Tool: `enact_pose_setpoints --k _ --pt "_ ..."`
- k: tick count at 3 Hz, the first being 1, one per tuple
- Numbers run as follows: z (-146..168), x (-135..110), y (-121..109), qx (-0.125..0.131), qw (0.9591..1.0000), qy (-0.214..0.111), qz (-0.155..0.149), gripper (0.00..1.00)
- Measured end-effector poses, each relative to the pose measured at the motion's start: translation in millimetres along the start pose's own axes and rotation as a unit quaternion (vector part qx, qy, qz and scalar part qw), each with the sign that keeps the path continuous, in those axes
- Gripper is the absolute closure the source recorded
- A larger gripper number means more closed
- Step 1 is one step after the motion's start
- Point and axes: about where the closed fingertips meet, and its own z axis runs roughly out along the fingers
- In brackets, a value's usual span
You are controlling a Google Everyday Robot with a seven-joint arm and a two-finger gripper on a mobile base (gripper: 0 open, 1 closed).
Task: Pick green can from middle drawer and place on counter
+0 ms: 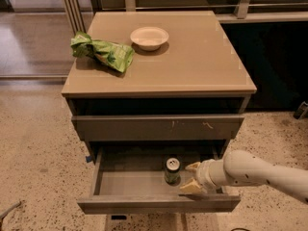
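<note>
Middle drawer (130, 184) — green can (172, 171) inside, tool (189, 177) beside

The green can (172, 170) stands upright in the pulled-out middle drawer (130, 184). The gripper (192, 177) is just beside it at 3 o'clock, jaws spread apart. Up on the worktop (202, 57) sits a white bowl (149, 36), with a green snack bag (103, 53) at its 8 o'clock.

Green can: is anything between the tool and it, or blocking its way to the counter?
Nothing visible. The open tool sits in the middle drawer just right of the green can, no object between. On the counter, the snack bag and bowl occupy only the left and rear.
</note>
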Motion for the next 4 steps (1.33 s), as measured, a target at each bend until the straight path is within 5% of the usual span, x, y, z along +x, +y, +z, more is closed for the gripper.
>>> enact_pose_setpoints --k 2,4 --pt "29.4 1.6 -10.2 -0.002 0.9994 -0.035 -0.001 0.43" --pt "61.3 -8.8 -28.9 0.013 0.9968 -0.078 -0.012 0.32"
